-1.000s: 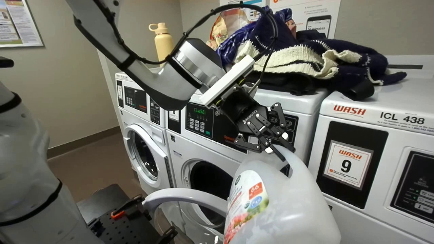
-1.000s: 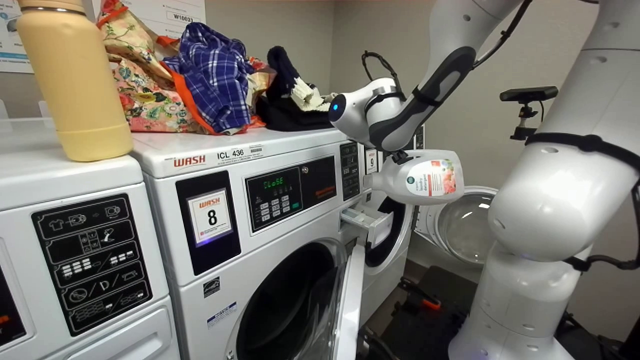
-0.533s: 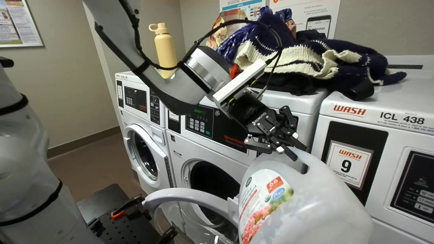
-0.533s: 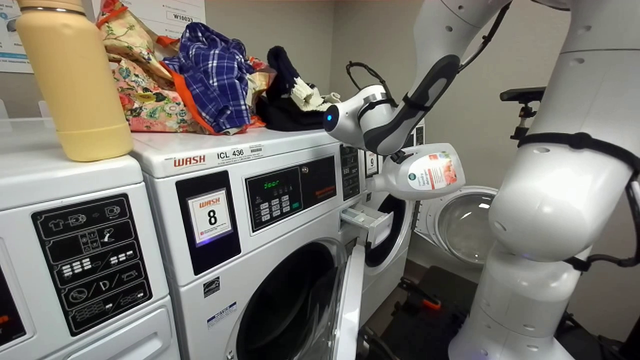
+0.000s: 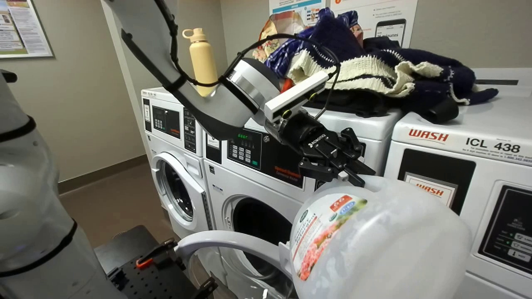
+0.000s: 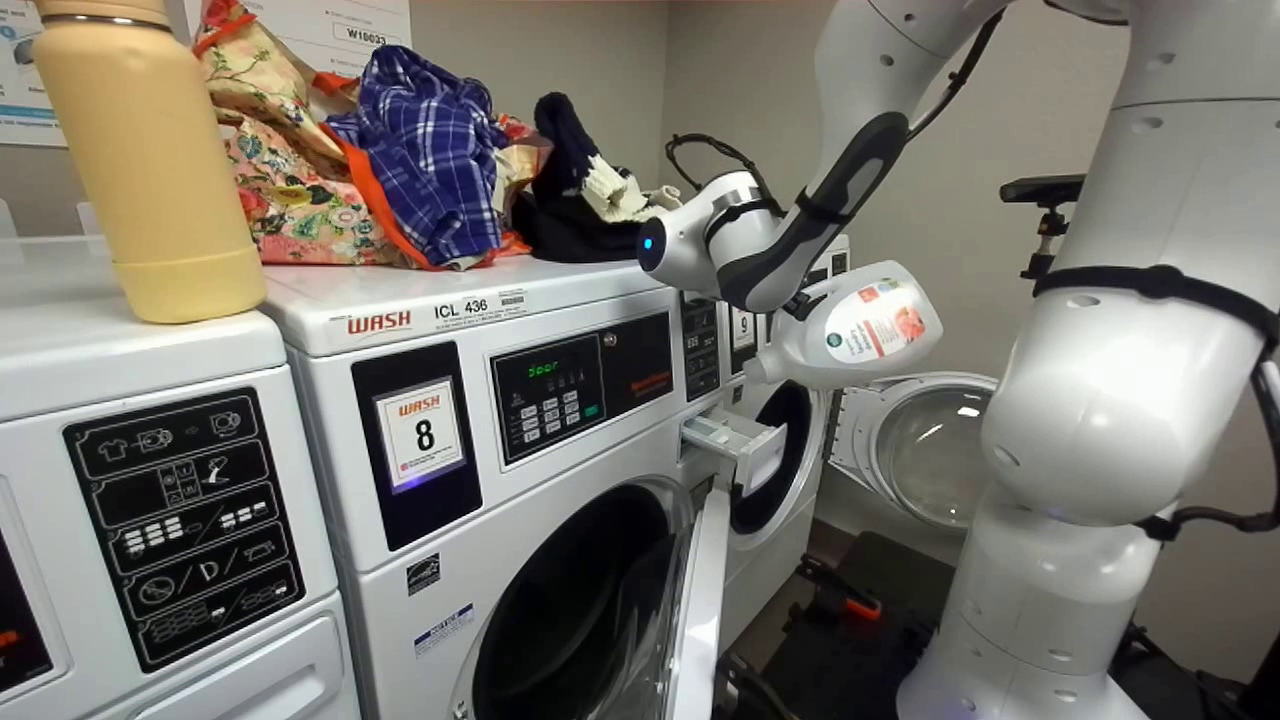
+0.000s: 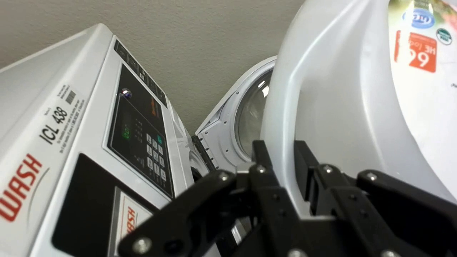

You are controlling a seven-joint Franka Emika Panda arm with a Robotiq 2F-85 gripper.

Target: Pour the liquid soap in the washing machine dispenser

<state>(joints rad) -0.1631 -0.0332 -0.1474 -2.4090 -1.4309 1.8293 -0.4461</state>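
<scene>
Right of centre in an exterior view, the jug (image 6: pixel 860 325) hangs in the air, its neck (image 6: pixel 766 366) above the drawer (image 6: pixel 762 462) in the frame; depth between the two not readable. At lower centre of the wrist view the gripper (image 7: pixel 282 153) pinches the handle (image 7: pixel 280 107), a finger (image 7: pixel 262 155) on each side. Handling (estimate): stiff plastic at the handle, thinner body likely to give if squeezed. Fill level not made out, so weight unknown; heavy if full, with slosh shifting the balance. Smooth handle may swivel in the grip; best hold is the handle. Long axis slants: base (image 6: pixel 912 288) toward upper right, neck toward lower left, so tipped neck-down. In an exterior view the jug (image 5: pixel 399 249) fills the lower right, neck hidden behind the body.
</scene>
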